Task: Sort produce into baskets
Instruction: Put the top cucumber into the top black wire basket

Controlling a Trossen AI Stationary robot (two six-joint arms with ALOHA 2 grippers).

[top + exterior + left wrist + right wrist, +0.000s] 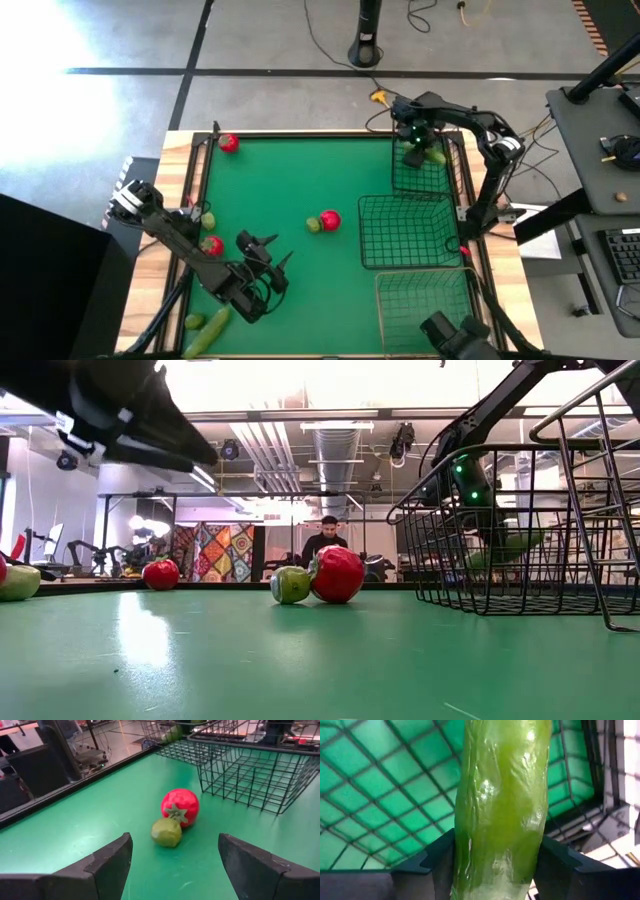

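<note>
My right gripper (416, 148) is over the narrow dark basket (424, 178) at the far right, shut on a long green cucumber (500, 805), which also shows in the high view (435, 157). My left gripper (272, 268) is open and empty at the near left. It faces a red fruit (180, 807) and a yellow-green fruit (166, 832), which touch each other at mid-table. Another red fruit (229, 143) lies at the far left and a third (212, 245) beside my left arm. A second cucumber (208, 335) lies at the near left edge. My right gripper pinches the cucumber between its two fingers (436, 866), on the cucumber's two long sides (470, 850) and across its length. The cucumber sticks out forward past the fingers over the basket's mesh floor. In the low view it hangs tilted inside the basket (505, 548).
The larger dark square basket (372, 232) stands at the right middle, and the paler wire basket (388, 300) is nearer, at the near right. Small yellow-green fruits lie at the left (208, 220) and near left (193, 322). A person sits in the room beyond the table (327, 538).
</note>
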